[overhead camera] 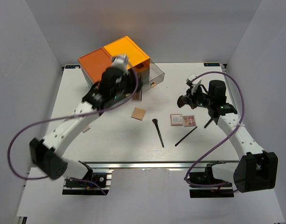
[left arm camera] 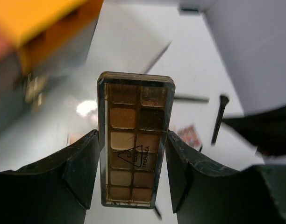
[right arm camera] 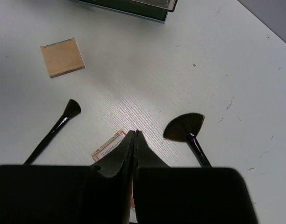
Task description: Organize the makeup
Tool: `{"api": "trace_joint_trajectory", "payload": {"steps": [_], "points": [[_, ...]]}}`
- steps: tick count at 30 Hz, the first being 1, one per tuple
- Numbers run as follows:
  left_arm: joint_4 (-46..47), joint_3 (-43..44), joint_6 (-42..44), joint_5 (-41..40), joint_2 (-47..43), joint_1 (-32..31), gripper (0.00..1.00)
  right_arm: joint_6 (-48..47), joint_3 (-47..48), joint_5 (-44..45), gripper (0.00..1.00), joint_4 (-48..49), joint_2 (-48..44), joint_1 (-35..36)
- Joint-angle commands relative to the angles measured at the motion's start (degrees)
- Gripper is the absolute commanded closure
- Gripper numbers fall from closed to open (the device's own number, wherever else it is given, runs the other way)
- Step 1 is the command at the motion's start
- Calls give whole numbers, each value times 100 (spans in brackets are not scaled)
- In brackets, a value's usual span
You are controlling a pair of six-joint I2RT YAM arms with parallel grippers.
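Observation:
A long brown-shade eyeshadow palette (left arm camera: 136,112) stands between the fingers of my left gripper (left arm camera: 132,135), which is shut on its two long edges and holds it above the table near the drawer box (overhead camera: 116,58). My right gripper (right arm camera: 135,134) is shut on nothing, its tips high above the table behind a small pink palette (right arm camera: 107,146). A fan brush (right arm camera: 184,127) lies to its right. A round-tipped brush (right arm camera: 63,119) and a tan square compact (right arm camera: 62,57) lie to its left. From above, my right gripper (overhead camera: 184,101) sits behind the pink palette (overhead camera: 182,120).
The orange-topped box has a clear drawer (overhead camera: 155,73) pulled out toward the table's middle. Two black brushes (overhead camera: 157,132) (overhead camera: 186,136) lie near the front centre, and the compact (overhead camera: 139,114) sits to their left. A small beige item (overhead camera: 86,128) lies beside the left arm.

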Motion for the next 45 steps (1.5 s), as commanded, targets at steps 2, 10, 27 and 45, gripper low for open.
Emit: {"api": "trace_joint_trajectory", "payload": {"steps": [2,10,27,45], "points": [[-204,2220,1834,153,1662,-7,100,79,135,-149,100,129,-237,-62],[-471,5195,3355,-74,3730,11,100,184,-155,-272,100,235,-492,-202],[-356,4185,3884,-655,3529,11,31,-773,90,-720,18,-643,52,-405],[-593,3037,1346,-489,1258,589,72,-5387,838,-713,14,-3352,1722,-352]]}}
